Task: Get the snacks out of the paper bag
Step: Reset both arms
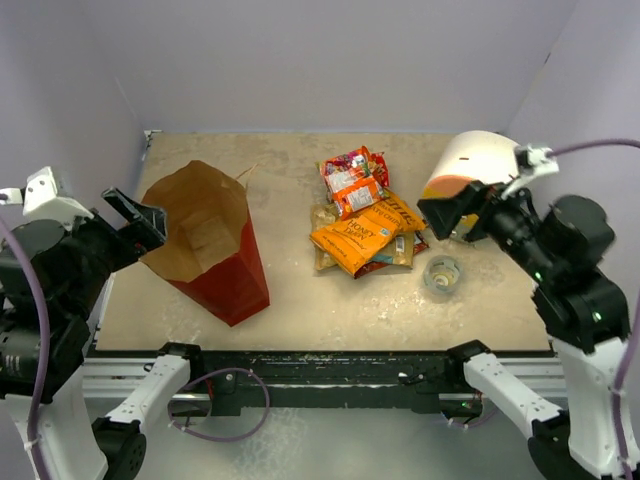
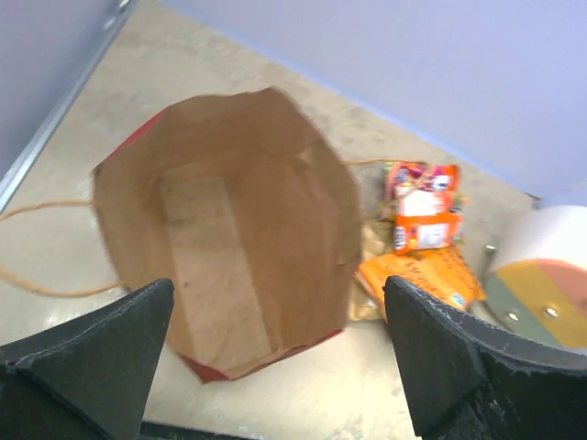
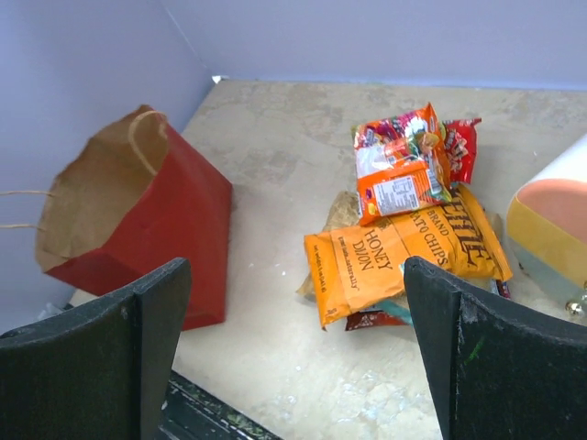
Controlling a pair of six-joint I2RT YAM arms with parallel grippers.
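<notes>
The bench carries everything, and the biggest thing on it is the red paper bag, standing upright on my left side with its mouth turned up toward my left gripper. That gripper hovers over the opening, jaws spread wide with nothing between them. Through it I see only bare brown lining, so I judge the bag emptied. At far right sits a white cylinder with an orange-yellow band, no part of my job. My right gripper hangs near it, likewise released and empty. The snacks lie heaped mid-bench, well apart from the bag and overlapping, which I take for one shared drop spot: the orange Honey Dijon chips packet on top, the multicoloured candy pack behind it. A small clear tape roll rests just right of the heap
</notes>
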